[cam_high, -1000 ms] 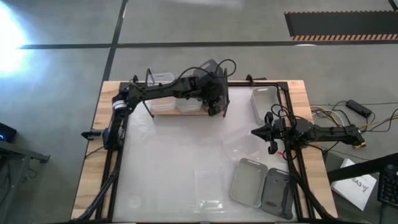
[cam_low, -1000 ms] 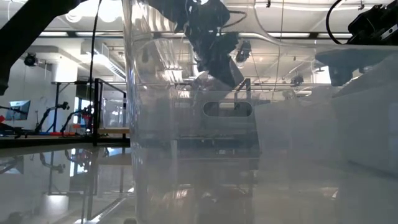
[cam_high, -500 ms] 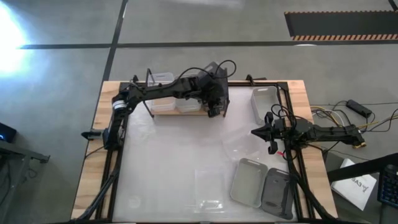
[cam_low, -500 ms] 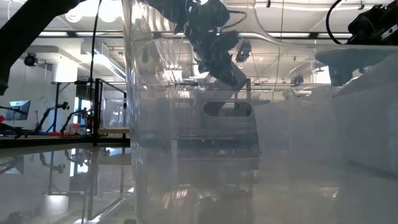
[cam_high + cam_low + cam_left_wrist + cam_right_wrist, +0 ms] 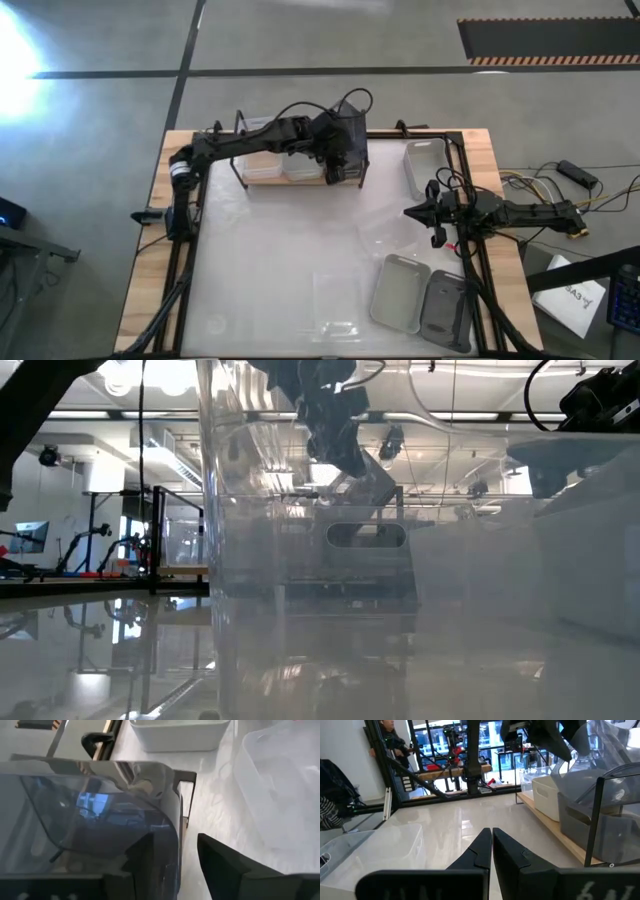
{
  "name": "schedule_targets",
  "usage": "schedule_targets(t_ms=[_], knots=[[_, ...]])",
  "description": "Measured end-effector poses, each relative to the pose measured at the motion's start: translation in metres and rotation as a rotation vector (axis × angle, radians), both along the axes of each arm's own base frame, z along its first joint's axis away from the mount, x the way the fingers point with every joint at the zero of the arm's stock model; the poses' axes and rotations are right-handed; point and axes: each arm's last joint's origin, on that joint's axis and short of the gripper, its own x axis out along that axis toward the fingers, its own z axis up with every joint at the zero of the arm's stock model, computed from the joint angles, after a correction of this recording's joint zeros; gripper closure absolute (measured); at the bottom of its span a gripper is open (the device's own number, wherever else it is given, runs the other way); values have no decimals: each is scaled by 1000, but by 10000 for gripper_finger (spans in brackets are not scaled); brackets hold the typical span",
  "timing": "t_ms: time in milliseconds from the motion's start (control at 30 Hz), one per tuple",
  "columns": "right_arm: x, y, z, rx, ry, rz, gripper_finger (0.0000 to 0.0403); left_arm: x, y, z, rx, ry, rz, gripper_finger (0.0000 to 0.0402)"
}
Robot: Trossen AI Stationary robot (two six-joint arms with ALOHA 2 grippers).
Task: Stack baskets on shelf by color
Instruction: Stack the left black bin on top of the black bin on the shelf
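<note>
Spanning the far edge of the table (image 5: 250, 300), the shelf (image 5: 262, 180) carries two white baskets (image 5: 262, 160) at its left and middle, with a dark grey basket (image 5: 350, 140) at its right end. Left arm reaches across the shelf; left gripper (image 5: 172, 855) sits at that dark basket, one finger (image 5: 150, 860) behind the basket's wall and the other finger (image 5: 220, 865) outside, a clear gap showing between them. Compared with a second ago the jaws have parted from a closed pinch on the wall, and the arm has risen slightly and shifted left along the shelf. Judgement: the dark basket still sits tilted on the shelf, so this placement is not yet finished. Remaining on the table: a white basket (image 5: 425, 165) at the far right, a light grey basket (image 5: 400, 290) and another dark grey basket (image 5: 447, 310) near the front right. Right gripper (image 5: 491, 840) waits at the right edge, fingers pressed together, holding nothing
</note>
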Motion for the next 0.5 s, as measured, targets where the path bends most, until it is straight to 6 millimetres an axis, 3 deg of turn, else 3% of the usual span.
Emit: schedule_targets(t_ms=[333, 500], knots=[[0, 0, 0, 0, 0, 0, 394, 0, 0, -18, 13, 64, -34, 391], [0, 0, 0, 0, 0, 0, 394, -2, -1, -22, 0, 100, -33, 400]])
